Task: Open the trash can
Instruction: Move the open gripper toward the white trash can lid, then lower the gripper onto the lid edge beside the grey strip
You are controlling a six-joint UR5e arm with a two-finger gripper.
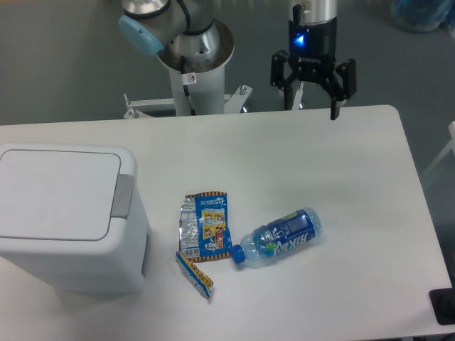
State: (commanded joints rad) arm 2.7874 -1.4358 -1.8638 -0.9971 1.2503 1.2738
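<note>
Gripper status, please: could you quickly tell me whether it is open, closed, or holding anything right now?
Gripper: open, fingers spread and holding nothing, above the far edge of the table, well away from the trash can.

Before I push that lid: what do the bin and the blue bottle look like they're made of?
The trash can looks like matte white moulded plastic, with rounded corners and an even sheen; its push tab is grey, probably plastic too. The bottle seems thin clear plastic: see-through, blue glossy label, blue cap.
</note>
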